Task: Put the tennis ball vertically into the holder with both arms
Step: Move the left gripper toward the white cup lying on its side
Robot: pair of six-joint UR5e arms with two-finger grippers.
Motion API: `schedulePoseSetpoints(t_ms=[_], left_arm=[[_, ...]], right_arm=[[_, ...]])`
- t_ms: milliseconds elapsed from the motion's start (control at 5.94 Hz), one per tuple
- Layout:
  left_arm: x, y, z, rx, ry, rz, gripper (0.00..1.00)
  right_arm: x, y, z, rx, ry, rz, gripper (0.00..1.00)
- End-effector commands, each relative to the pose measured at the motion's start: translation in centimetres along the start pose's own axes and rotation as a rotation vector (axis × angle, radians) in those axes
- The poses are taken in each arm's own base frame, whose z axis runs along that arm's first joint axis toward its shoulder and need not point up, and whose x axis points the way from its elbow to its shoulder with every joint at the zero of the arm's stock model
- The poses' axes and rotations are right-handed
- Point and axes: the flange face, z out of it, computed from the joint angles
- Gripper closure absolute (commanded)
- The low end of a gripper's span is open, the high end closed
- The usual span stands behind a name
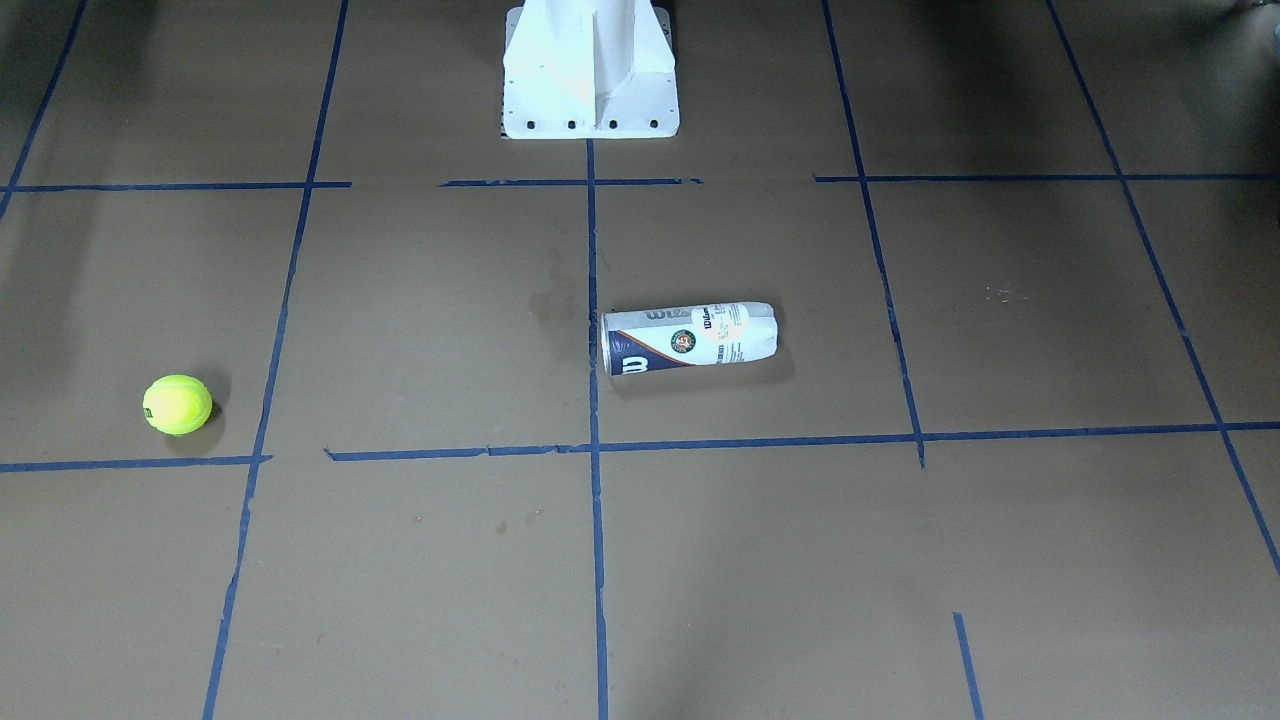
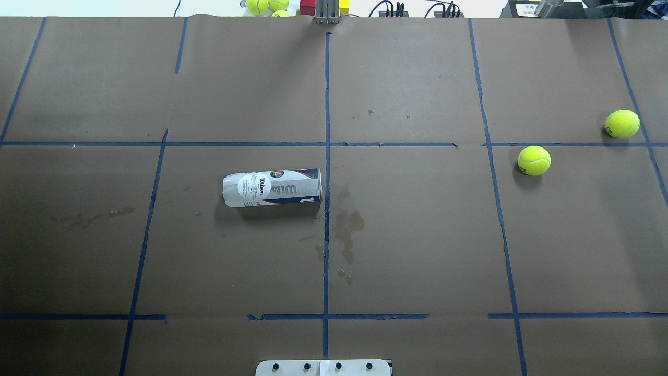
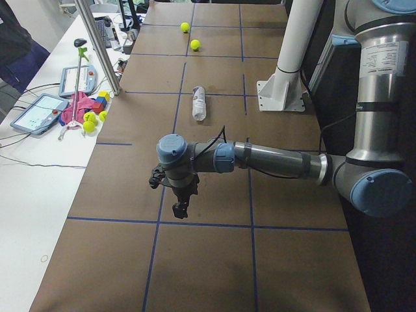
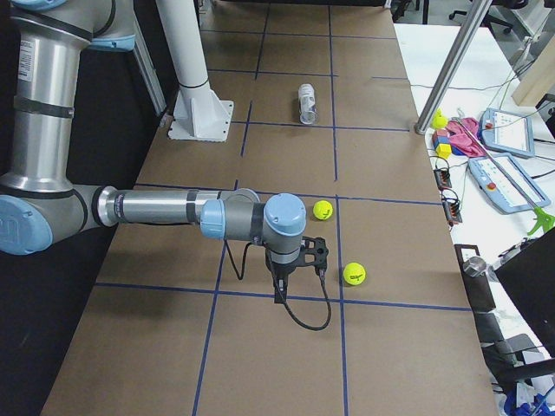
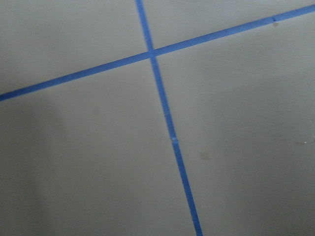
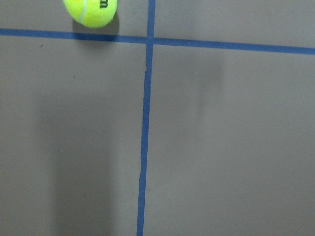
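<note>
The left end effector [image 3: 177,209] hangs above the table [image 2: 417,235] with nothing in it, fingers pointing down over a crossing of blue tape lines. It shows only from the side, so I cannot tell whether its fingers are apart or together. The right end effector [image 4: 279,293] also hangs over bare table, and its opening cannot be judged either. Near it lie a tennis ball [image 2: 534,160] and a second ball [image 2: 622,124], a little apart from each other. Well away, on the left arm's half and just beside the centre tape line, the tube [image 2: 271,187] lies on its side. I cannot make out which end is open.

Several things could go wrong from here. The tube is round and light, so an off-centre touch would likely roll it away. Its thin plastic may also buckle under a hard squeeze. A ball can squirt out if the fingers close off its middle. Once the tube is upright, a ball lowered out of line with the mouth could tip it over.
</note>
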Motion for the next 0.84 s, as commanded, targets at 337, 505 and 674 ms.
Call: schedulePoseSetpoints(t_ms=[337,505,674], left_arm=[[3.8,-4.6,-5.0,0.258,-0.049,0.078,0.0],[4.6,-5.1,-5.7,0.275,-0.042,0.086,0.0],[7.2,-7.0,-8.7,0.338,-0.048,0.151,0.0]], right_arm=[[-3.1,-3.9,-3.9,0.096,0.006,-0.081,0.0],[-3.1,-3.6,-3.8,0.093,0.005,-0.074,0.0],[-3.1,-3.5,-3.8,0.095,0.005,-0.076,0.0]])
